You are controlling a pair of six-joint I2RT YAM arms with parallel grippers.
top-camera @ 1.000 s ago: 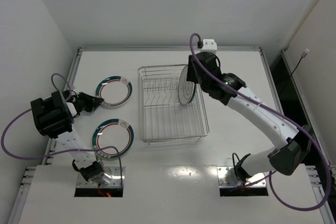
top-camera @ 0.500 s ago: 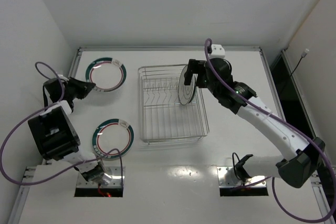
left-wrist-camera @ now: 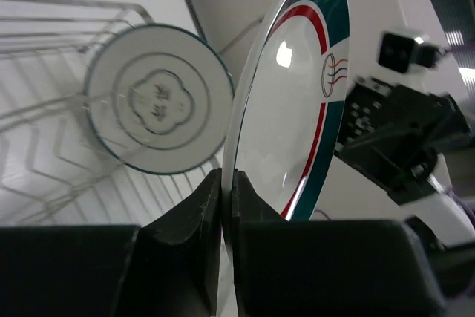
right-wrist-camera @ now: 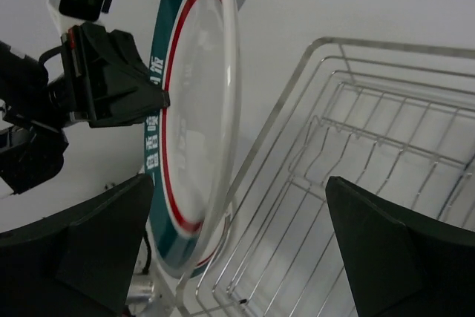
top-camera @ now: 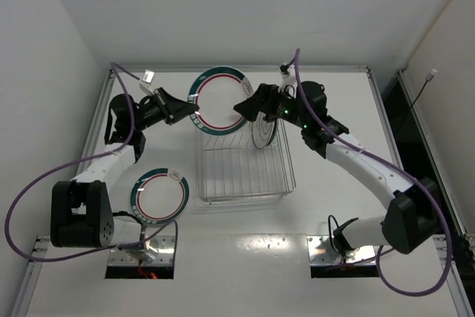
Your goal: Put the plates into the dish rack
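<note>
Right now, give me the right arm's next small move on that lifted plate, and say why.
Probably close the right gripper on the banded plate. The left gripper is shut on the plate's opposite rim, holding it at the dish rack's far-left corner. In the right wrist view, the rim appears to sit between the open fingers, nearer one side. It looks like a handover.

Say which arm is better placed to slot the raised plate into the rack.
Right, probably: the left gripper is shut on the plate over the far end of the rack; the right gripper is open around its rim, in what looks like a handover.
</note>
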